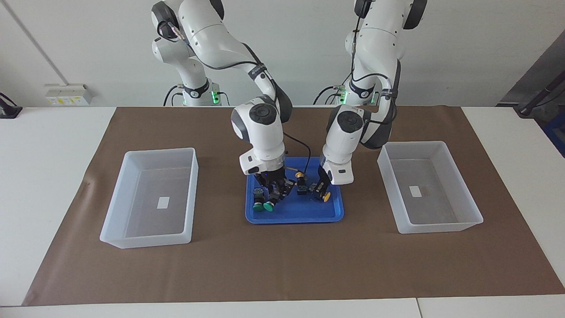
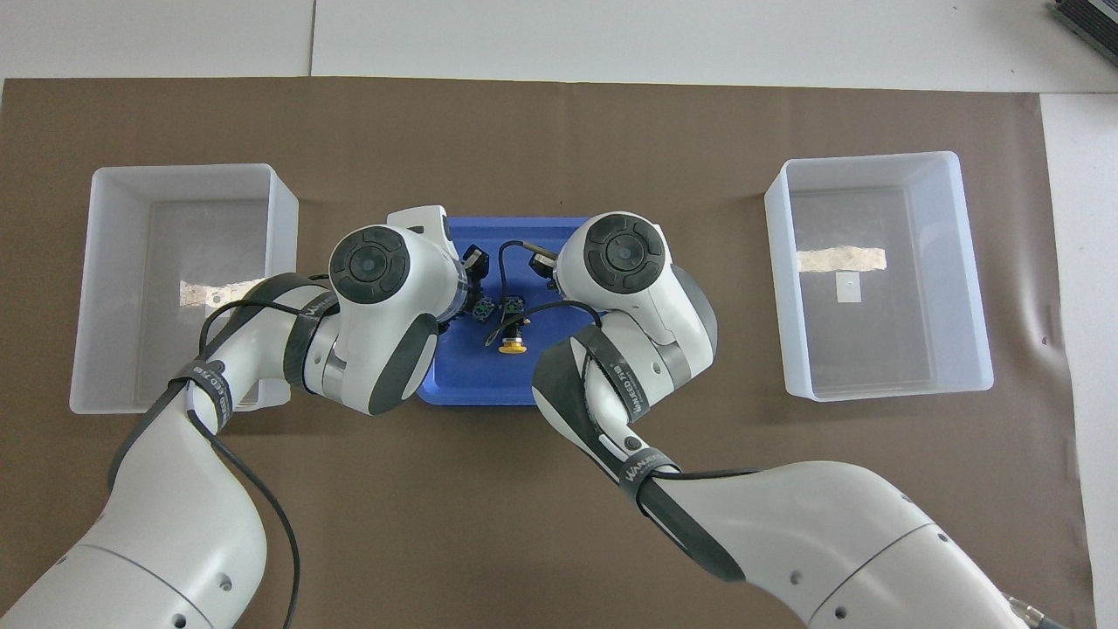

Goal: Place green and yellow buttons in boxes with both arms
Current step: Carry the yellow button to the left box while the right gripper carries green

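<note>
Both arms reach down into the blue tray (image 1: pixel 295 216) in the middle of the brown mat (image 1: pixel 282 265) on the table (image 1: pixel 44 176).

The right tool (image 1: pixel 274 191) is low over the tray, at the end toward the right arm. Its tips are pressed together on the dark body of a green button (image 1: pixel 268 205), whose round green cap sticks out just below the tips. A second green button (image 1: pixel 257 206) sits right beside it, touching or almost touching, on the tray floor.

The left tool (image 1: pixel 321 191) is low over the other end of the tray. Its tips are also pinched in — they grip the dark body of a yellow button (image 1: pixel 326 197), and the yellow cap pokes out beside the tips. I cannot tell if this button is off the tray floor or not.

Between the two tools lies another yellow button (image 2: pixel 512 348), nearer to the robots than the rest, with its cap plain to see from above. No tool touches it.

Two white boxes stand on the mat, well apart from the tray — one box (image 1: pixel 150 196) toward the right arm's end of the table and the other box (image 1: pixel 428 187) toward the left arm's end. Each has a small white label on its floor. No buttons are in them.
</note>
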Motion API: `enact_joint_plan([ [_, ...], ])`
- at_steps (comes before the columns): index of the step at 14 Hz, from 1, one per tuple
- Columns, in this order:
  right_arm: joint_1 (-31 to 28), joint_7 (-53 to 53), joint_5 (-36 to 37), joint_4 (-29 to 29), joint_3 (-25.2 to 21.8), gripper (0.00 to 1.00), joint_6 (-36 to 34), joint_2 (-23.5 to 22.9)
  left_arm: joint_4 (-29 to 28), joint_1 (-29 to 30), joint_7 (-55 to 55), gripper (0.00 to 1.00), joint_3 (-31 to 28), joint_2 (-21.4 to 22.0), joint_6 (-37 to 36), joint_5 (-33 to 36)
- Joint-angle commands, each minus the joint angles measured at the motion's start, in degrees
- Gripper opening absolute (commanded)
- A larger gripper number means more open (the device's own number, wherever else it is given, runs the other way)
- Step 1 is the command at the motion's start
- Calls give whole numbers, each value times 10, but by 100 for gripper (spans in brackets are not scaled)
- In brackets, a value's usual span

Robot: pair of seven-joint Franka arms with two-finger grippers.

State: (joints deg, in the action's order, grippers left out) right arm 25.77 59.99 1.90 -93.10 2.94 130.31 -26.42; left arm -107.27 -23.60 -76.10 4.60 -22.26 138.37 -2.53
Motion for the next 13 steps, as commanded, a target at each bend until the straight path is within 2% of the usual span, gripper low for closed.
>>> enact_joint_plan([
  [1,-36,-17,10,-21,6,0,-57,61,25,23,10,0,-3,33,-63,-9],
  [4,-69,-85,10,-33,6,0,-108,100,37,81,59,0,6,76,-123,-23],
  [6,-92,-159,10,-53,6,0,-127,123,75,120,133,0,2,87,-185,-42],
  [9,-144,-259,10,-66,6,0,-124,129,112,201,261,0,2,90,-245,-46],
  [12,-201,-377,8,-85,6,0,-97,128,90,269,429,0,-5,100,-231,-49],
  [13,-215,-410,5,-94,7,0,-88,129,66,293,483,0,-5,105,-199,-49],
])
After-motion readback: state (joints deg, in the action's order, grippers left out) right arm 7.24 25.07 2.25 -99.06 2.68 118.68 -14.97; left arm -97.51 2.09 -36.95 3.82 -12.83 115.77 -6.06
